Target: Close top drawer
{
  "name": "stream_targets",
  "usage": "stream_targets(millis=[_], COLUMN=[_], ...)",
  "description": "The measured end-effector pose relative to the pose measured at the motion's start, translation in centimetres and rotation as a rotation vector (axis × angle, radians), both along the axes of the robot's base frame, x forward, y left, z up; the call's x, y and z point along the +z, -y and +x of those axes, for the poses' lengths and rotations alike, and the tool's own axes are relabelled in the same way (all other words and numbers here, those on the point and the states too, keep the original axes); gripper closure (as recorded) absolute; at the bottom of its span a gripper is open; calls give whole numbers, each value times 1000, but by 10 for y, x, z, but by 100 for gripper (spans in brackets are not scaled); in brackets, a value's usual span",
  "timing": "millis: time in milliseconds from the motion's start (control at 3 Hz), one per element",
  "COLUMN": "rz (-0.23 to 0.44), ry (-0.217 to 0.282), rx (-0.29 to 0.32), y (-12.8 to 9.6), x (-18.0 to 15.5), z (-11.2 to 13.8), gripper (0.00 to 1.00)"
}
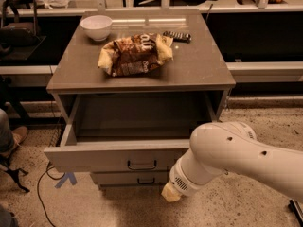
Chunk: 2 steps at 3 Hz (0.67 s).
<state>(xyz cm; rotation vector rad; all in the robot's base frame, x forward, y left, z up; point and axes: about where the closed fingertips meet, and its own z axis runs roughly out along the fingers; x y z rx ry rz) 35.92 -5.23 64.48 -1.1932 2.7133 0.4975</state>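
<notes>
Beneath top drawer point(113, 156) front, fingers point(171, 194)

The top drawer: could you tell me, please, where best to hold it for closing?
Take the dark bail handle centred on the top drawer front, coming straight from the front: the drawer stands open, its flat panel facing outward. The gripper sits low, below the panel's right part.

cabinet top point(199, 65) | bowl point(96, 27), chip bag point(135, 54), remote point(177, 36) | jaws low, near floor point(236, 207)
</notes>
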Motion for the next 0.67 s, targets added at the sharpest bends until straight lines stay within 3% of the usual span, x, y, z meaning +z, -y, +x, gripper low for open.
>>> stream_targets(millis=[333,667], rz=[2,28], ry=[27,107], rx=[-27,-110], y=[5,36], x=[-5,-18], z=[10,61], gripper=[100,100])
